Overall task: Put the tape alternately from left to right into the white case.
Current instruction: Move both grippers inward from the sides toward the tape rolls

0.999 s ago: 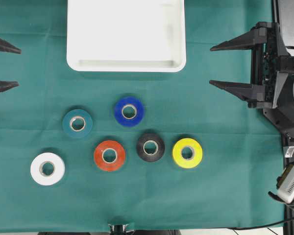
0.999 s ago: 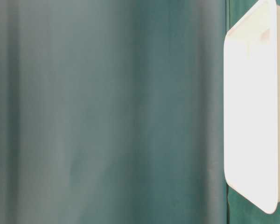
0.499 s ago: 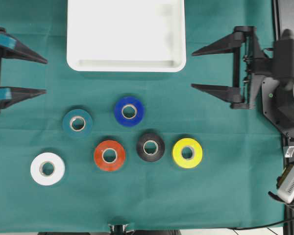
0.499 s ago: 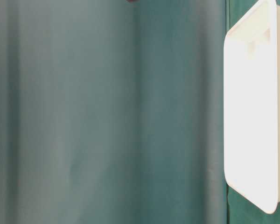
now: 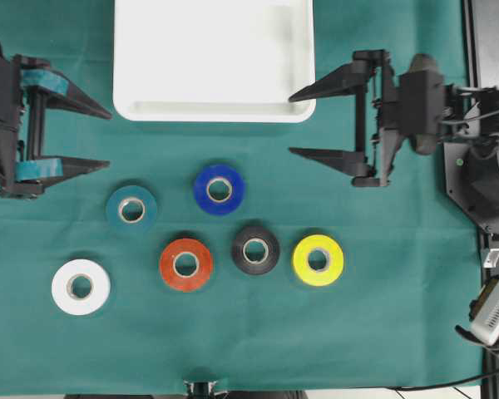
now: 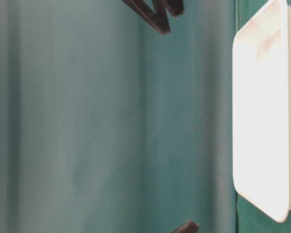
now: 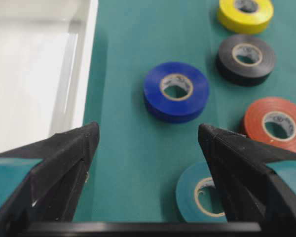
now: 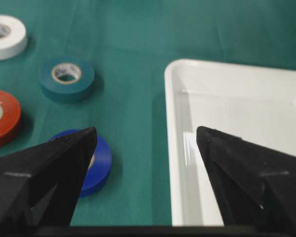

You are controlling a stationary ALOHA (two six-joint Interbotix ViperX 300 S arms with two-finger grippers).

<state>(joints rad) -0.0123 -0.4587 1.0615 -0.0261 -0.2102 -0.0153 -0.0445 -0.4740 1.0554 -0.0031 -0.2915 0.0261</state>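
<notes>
Several tape rolls lie flat on the green cloth: white (image 5: 81, 287), teal (image 5: 131, 209), red-orange (image 5: 185, 264), blue (image 5: 219, 189), black (image 5: 255, 249) and yellow (image 5: 318, 259). The white case (image 5: 214, 114) sits at the top centre with nothing in it. My left gripper (image 5: 108, 139) hovers open at the left, high above the cloth near the teal roll (image 7: 202, 195). My right gripper (image 5: 291, 125) hovers open beside the case's right front corner. Neither holds anything. The blue roll (image 7: 176, 91) lies ahead of the left fingers and also shows as the blue roll (image 8: 98, 163) behind the right gripper's left finger.
The table-level view shows only blurred green cloth, the case's side (image 6: 262, 116) and dark fingertips (image 6: 157, 14) at the top and bottom edges. Robot hardware (image 5: 491, 183) and a pale device (image 5: 495, 307) stand off the cloth at the right.
Both arms have moved inward toward the table's middle, the left rightward and the right leftward. Both grippers stayed open. The rolls and case have not moved.
</notes>
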